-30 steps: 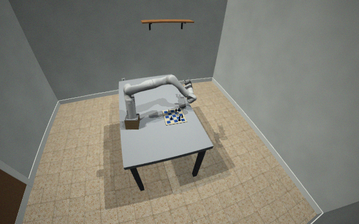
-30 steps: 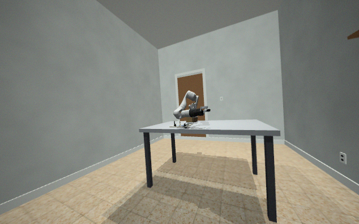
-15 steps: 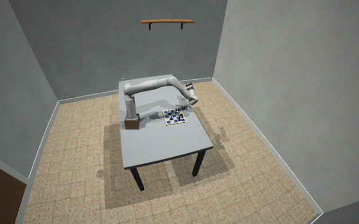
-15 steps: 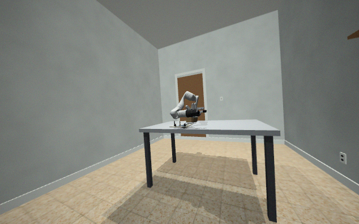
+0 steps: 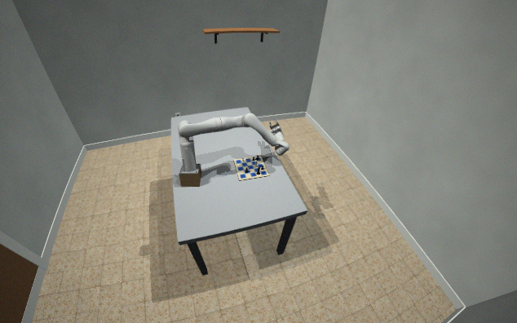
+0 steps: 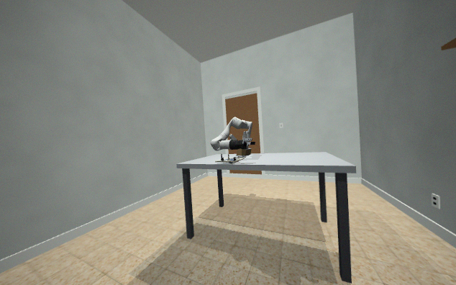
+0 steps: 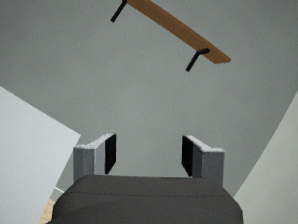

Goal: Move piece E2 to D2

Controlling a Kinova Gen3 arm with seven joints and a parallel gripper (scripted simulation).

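Note:
A small blue and cream chessboard [image 5: 251, 169] lies on the grey table [image 5: 232, 179], near its right edge. Several small black pieces [image 5: 259, 168] stand on it; the square labels are too small to read. The board also shows edge-on in the exterior view [image 6: 229, 160]. My gripper [image 5: 274, 126] is open and empty. It hangs above the table's right edge, just behind the board, with the fingers pointing at the back wall. In the wrist view the two fingers stand wide apart with nothing between them. The board is out of the wrist view.
The arm's base sits on a brown block [image 5: 189, 178] at the table's left edge. A wooden shelf [image 5: 240, 31] hangs on the back wall and shows in the wrist view [image 7: 166, 28]. A brown door [image 6: 243, 131] stands behind the arm.

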